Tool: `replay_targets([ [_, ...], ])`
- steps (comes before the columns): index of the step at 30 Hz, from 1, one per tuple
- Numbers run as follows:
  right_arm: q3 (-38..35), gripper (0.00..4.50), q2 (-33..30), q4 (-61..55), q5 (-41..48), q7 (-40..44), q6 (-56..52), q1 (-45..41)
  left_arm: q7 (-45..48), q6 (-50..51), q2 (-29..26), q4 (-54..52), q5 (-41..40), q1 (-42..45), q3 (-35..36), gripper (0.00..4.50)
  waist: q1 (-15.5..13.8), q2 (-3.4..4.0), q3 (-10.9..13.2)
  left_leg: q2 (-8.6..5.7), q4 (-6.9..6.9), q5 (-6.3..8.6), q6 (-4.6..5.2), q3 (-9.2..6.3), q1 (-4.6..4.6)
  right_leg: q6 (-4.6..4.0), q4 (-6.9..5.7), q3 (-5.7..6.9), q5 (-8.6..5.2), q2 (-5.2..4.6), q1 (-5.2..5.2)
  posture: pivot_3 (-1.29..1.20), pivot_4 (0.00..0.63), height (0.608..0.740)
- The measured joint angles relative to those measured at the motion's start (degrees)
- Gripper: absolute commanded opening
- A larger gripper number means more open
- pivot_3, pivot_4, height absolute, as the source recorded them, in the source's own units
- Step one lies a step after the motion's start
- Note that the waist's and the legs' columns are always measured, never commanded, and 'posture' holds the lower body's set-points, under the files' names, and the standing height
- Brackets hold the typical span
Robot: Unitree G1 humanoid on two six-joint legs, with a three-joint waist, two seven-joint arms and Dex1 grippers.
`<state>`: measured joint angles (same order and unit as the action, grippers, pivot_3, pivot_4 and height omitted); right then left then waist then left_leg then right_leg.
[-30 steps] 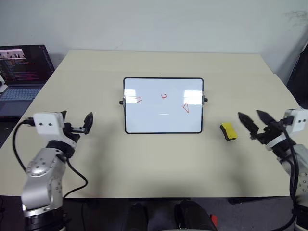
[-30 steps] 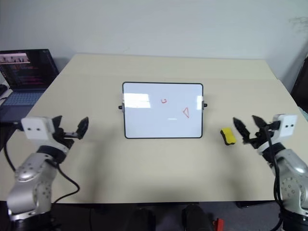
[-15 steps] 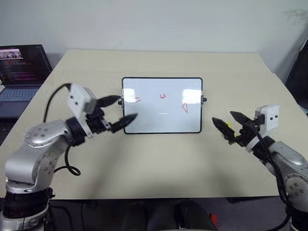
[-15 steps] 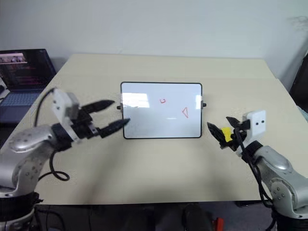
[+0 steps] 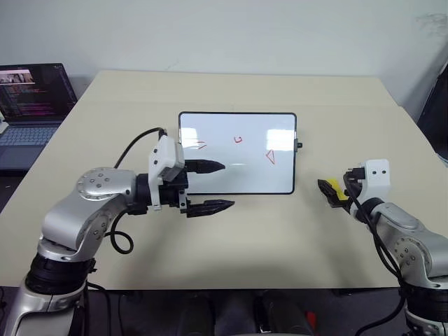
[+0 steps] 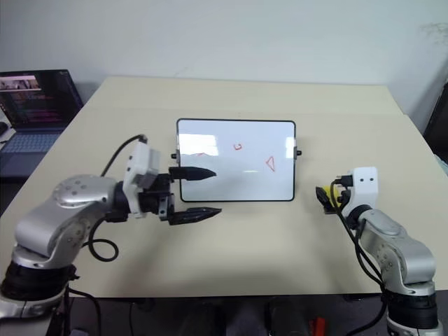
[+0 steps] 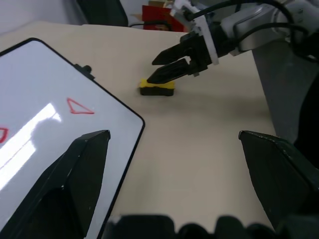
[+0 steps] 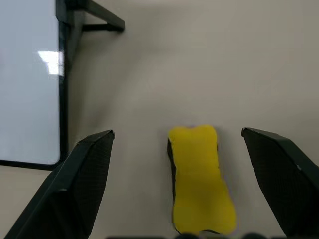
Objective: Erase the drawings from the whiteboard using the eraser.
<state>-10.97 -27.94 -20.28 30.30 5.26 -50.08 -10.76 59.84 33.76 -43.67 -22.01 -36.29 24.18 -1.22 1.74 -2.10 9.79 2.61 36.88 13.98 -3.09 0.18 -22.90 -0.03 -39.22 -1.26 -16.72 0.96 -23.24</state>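
Reaching across in front of the robot, the left arm is bent at the elbow with its forearm lying roughly level, so that the left gripper (image 5: 213, 186) points to the right over the near left corner of the whiteboard (image 5: 237, 178). Its two black fingers are spread wide: the far finger sits over the board's white surface, the near one over the bare table (image 5: 245, 238) just in front of the board's near edge, and nothing is between them. The whiteboard stands tilted on its stand in the middle of the table, and the drawings (image 5: 270, 156), three small red sketches, show on its far half. On the right side, the right arm is low with the forearm angled forward and the right gripper (image 6: 326, 196) pointing ahead and slightly down at the eraser (image 8: 200, 180). That gripper's fingers stand wide apart on either side of the eraser, which lies flat on the table between them with clear table showing on both sides of it, so neither finger touches it. The eraser sits to the right of the whiteboard, near its near right corner but apart from the frame. A laptop (image 5: 31, 105) stands open off the far left edge of the table.
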Motion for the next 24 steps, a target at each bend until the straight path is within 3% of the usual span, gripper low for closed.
replay_targets([
  [15,1.1,4.47,1.8,10.2,-6.6,4.9,6.7,-2.2,-0.7,-1.9,0.7,1.5,2.4,-0.7,-0.5,4.50,0.0,0.01,0.0,0.02,0.01,0.00,0.00,0.00,0.00,0.00,0.01,0.00,0.01,0.00,0.00,0.00,0.150,0.740],
  [19,1.5,3.61,2.1,13.8,-8.9,5.1,8.2,-4.2,-1.0,-1.9,0.6,1.5,2.8,-2.2,-0.3,4.50,0.0,0.01,0.0,0.03,0.01,0.00,0.00,0.00,0.01,-0.01,-0.01,0.00,0.01,0.00,0.00,0.00,0.150,0.740],
  [24,1.8,1.69,2.4,15.5,-10.3,6.1,8.7,-5.2,-1.7,-1.9,0.2,1.3,3.0,-2.8,0.7,4.50,0.0,0.01,0.0,0.03,0.01,0.00,0.00,0.00,0.00,-0.23,0.00,0.00,0.14,0.00,0.00,0.00,0.150,0.740],
])
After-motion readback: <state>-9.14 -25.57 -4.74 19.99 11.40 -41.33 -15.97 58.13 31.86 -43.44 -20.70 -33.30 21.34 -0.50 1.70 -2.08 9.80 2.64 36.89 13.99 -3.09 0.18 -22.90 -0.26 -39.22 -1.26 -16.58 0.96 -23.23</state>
